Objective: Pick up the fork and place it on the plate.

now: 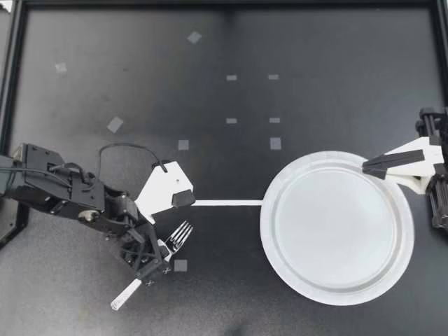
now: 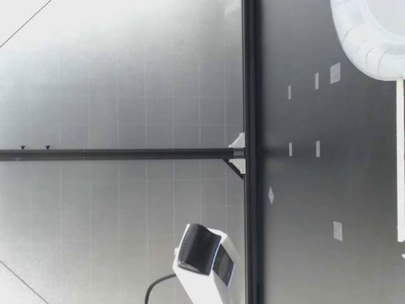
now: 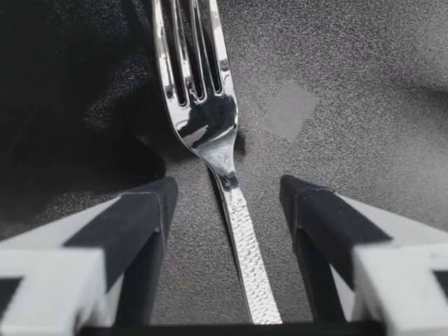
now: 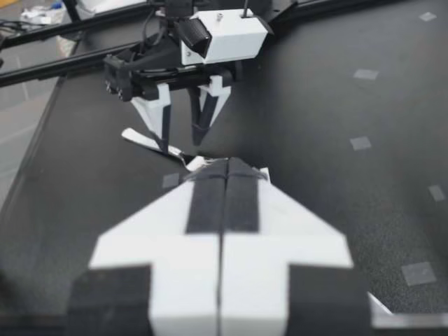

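Fork (image 1: 179, 236) beside tape square (image 1: 180, 265), plate (image 1: 267, 218) apart

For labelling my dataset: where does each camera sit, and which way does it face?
Top view: above the table, looking down; left gripper over the fork, right gripper at the plate.
Low view: table height, looking across; one arm's white mount.
Left wrist view: on left arm, toward the fork between open fingers.
Right wrist view: on right arm, toward left gripper, past shut fingers.
Shared: fork, in top and left wrist.
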`<state>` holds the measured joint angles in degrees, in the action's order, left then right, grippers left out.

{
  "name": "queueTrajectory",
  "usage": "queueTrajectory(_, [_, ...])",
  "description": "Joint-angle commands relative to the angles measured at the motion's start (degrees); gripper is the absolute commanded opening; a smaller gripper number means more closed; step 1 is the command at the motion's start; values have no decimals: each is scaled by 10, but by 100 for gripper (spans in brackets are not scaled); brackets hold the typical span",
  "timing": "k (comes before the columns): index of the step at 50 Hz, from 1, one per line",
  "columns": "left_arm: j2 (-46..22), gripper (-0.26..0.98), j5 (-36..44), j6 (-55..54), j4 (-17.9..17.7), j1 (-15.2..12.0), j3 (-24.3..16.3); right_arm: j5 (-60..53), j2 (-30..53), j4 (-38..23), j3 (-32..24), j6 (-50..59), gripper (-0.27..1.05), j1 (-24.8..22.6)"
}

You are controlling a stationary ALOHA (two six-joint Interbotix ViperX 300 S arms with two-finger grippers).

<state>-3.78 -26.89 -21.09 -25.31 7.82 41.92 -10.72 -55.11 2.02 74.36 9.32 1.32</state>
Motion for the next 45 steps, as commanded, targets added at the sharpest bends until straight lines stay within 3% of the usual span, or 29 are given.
queueTrajectory(1, [6,58,-1,-11,-3,6,-11,-6,1,1,-3,1,-6,3])
queueTrajectory(32, [-18,56,1,-20,-3,18,-15,-14,-16,1,4,2,-6,3])
queueTrajectory(45, [-45,31,-1,-21,-3,25,-20,-14,-25,1,4,1,-6,3])
